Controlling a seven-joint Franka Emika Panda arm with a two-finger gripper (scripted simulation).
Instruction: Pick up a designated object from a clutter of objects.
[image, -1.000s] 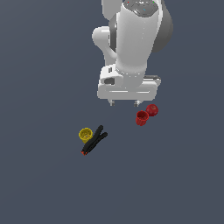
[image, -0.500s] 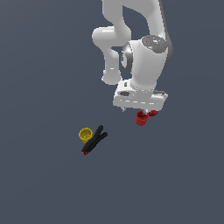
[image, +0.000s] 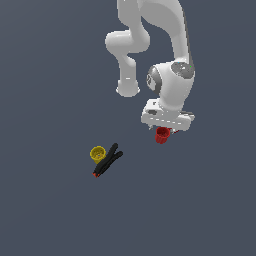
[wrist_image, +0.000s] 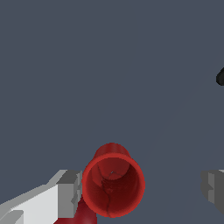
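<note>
Exterior view: the white arm bends down over the grey counter (image: 45, 75), and its tool (image: 166, 131) hangs low right above the red cup (image: 162, 135), which sits on the counter toward the exterior view's right. A sliver of the red ball (image: 175, 132) peeks out just beside the cup, mostly hidden by the tool body. Well apart, toward the exterior view's left, the yellow cup (image: 97, 153) stands touching or just beside the black tool with a red tip (image: 107, 160), which lies slanted on the counter. In the wrist view the red cup (wrist_image: 113, 181) shows its open mouth between the two grey fingers (wrist_image: 70, 193), close against one and well clear of the other, so the tool is spread wide and grasps nothing. The red ball (wrist_image: 83, 214) shows behind the nearer finger.
</note>
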